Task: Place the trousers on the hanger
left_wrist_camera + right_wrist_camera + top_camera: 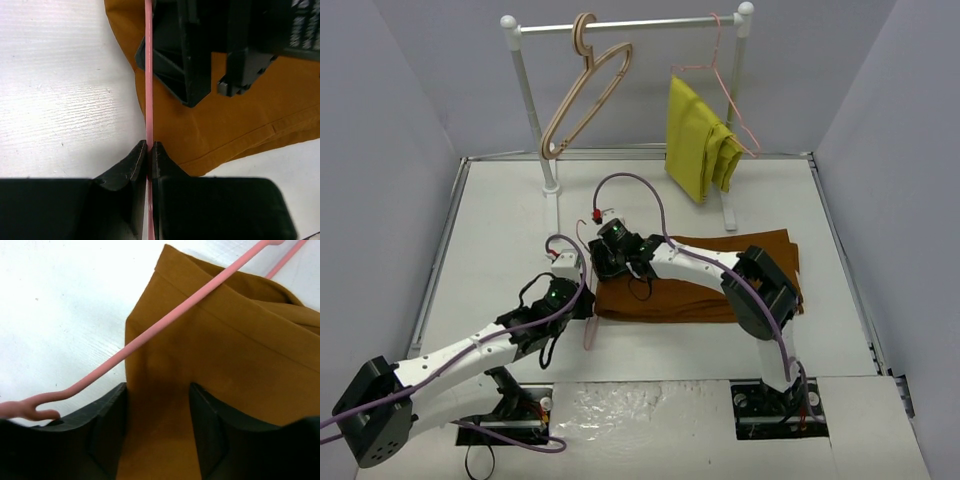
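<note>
The rust-brown trousers [720,275] lie folded flat on the white table. The pink wire hanger [588,335] lies along their left edge. My left gripper [582,300] is shut on the hanger's wire [148,75], which runs straight out from between the closed tips [149,150]. My right gripper [610,262] hovers low over the trousers' left end. In the right wrist view its jaws stand apart [157,400] with the brown cloth [225,355] lying between them, not pinched. The hanger's wire [165,325] crosses the cloth just ahead of the fingers.
A white clothes rail [620,25] stands at the back. On it hang a beige wooden hanger [582,90] and a mustard-yellow garment [698,140] on a second pink hanger [725,80]. A raised rim [440,260] borders the table.
</note>
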